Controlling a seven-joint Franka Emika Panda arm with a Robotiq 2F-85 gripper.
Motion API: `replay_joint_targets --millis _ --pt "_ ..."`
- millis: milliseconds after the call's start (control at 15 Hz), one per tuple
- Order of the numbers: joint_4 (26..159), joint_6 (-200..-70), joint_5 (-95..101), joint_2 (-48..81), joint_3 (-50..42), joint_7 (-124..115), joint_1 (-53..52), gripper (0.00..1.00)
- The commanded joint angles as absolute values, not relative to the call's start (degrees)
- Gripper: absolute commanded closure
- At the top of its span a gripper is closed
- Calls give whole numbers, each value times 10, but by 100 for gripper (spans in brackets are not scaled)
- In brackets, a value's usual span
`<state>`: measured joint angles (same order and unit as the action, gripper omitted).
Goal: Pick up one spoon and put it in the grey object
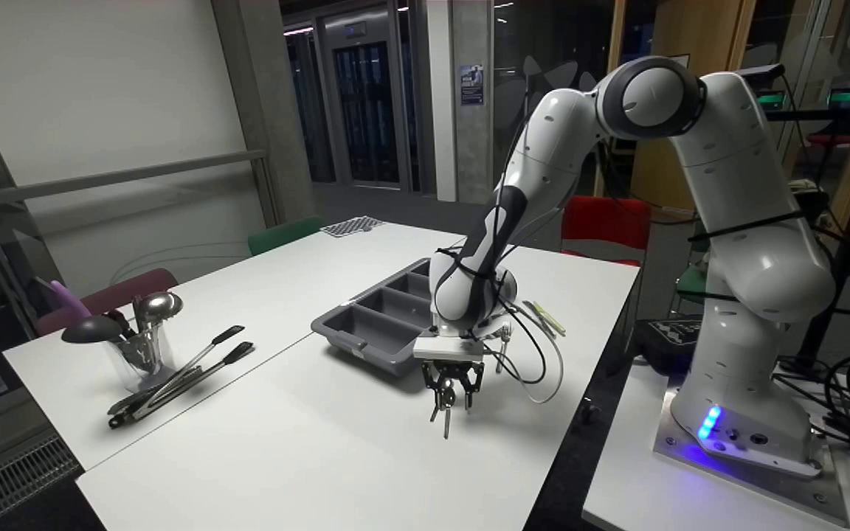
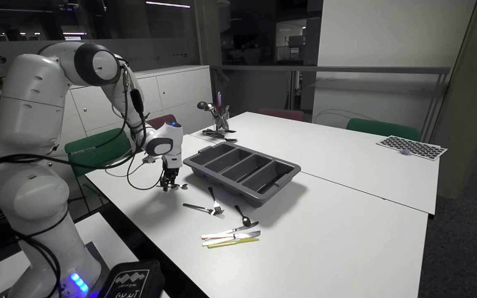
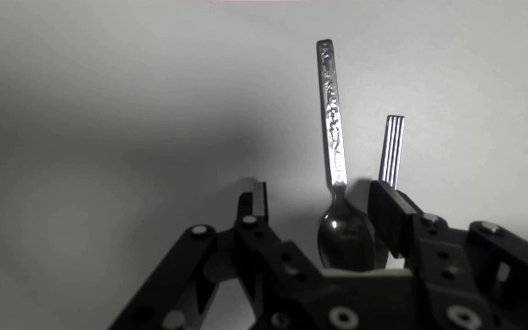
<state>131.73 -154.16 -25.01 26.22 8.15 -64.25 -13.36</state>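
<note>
One spoon under spread gripper

forks near knives | red chair beside table | patterned sheet

In an exterior view, forks and knives lie before the cutlery tray on the worktop; at left, a spoon lies beneath the claw.

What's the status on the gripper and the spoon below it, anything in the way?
Gripper open. Spoon between jaws, ungripped, not yet in grey tray. Ribbed-handled utensil, partly hidden, close alongside; may crowd one jaw.
</note>
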Motion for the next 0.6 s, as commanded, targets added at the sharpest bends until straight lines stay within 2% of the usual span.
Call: replay_joint_targets --millis 0,133,200,333,400,533 --pt "1361 -1570 -278 234 95 -622 -117 37" --pt "1373 -1582 -288 228 98 -621 -114 40" --pt "1378 -1587 -291 225 98 -620 -114 57" --pt "1386 -1592 -296 219 99 -620 -114 71" --pt "1389 -1592 -297 218 98 -621 -114 73" --pt "1394 -1595 -299 215 98 -622 -113 69"
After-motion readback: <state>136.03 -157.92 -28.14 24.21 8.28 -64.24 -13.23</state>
